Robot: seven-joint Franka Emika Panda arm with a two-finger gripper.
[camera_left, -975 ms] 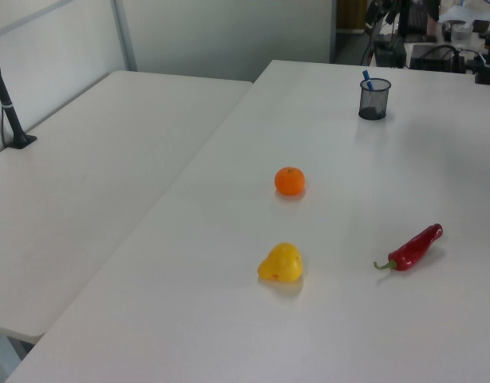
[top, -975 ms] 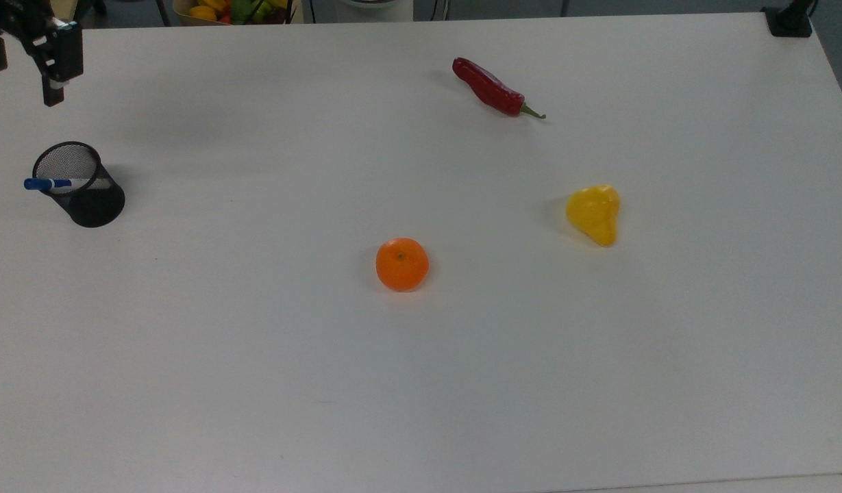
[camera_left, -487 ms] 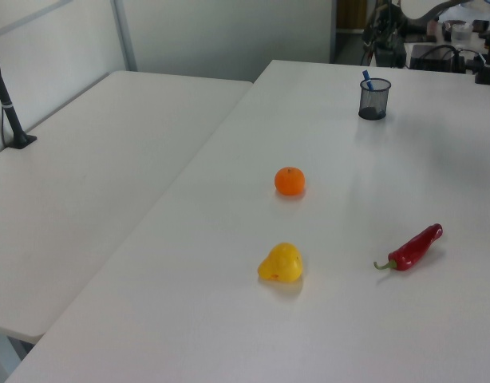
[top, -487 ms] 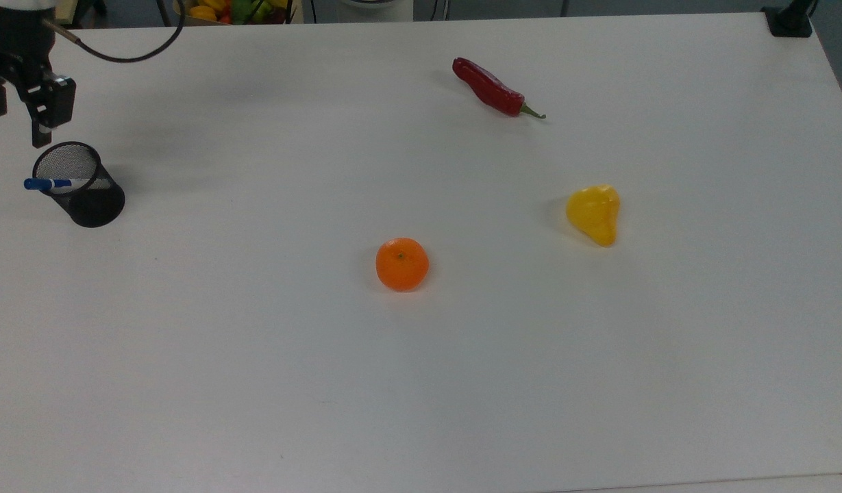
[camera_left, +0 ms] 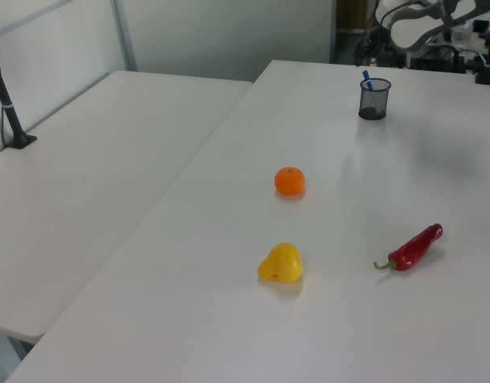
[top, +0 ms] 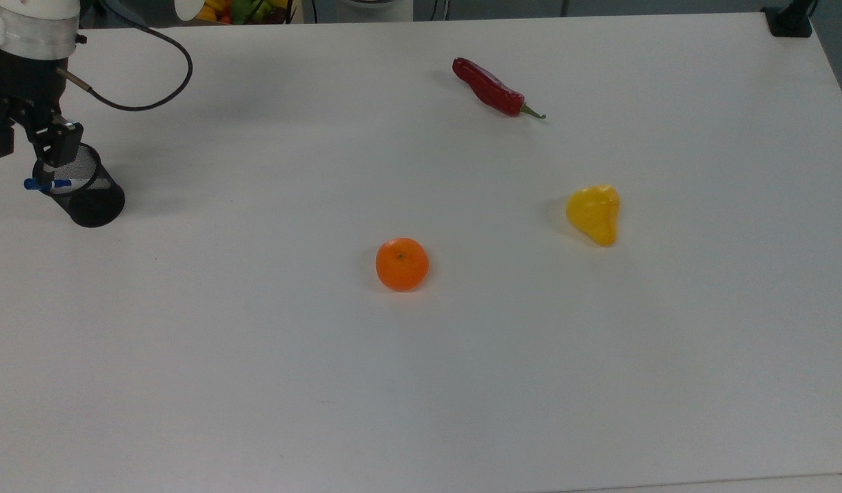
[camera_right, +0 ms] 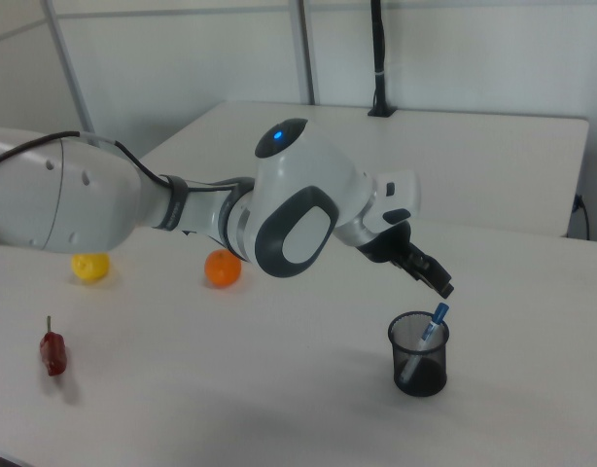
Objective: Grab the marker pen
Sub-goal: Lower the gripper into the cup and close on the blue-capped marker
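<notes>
— Fingers [top: 51, 140] first: what state?
— Spread, nothing between them. The gripper [top: 23, 159] hangs just above the rim of the black mesh cup [top: 92, 205], at the top view's far left. In the right view its tip sits just over the blue cap.
— Where is the marker pen [top: 47, 183]?
— Standing tilted inside the cup, with the cap poking out over the rim and the white barrel down inside. No contact with the gripper that I can see.
— Progress, then?
— My reading: the approach is largely done, the grasp not begun. Left to do: come down over the cap, close on it, and draw the pen up clear of the cup.
— Inventory on the table [top: 462, 376]?
— One marker pen, one mesh cup, one red chilli [top: 492, 89], one orange [top: 401, 264], one yellow pear-shaped fruit [top: 594, 213]. The three produce items lie well apart from the cup and from each other.
</notes>
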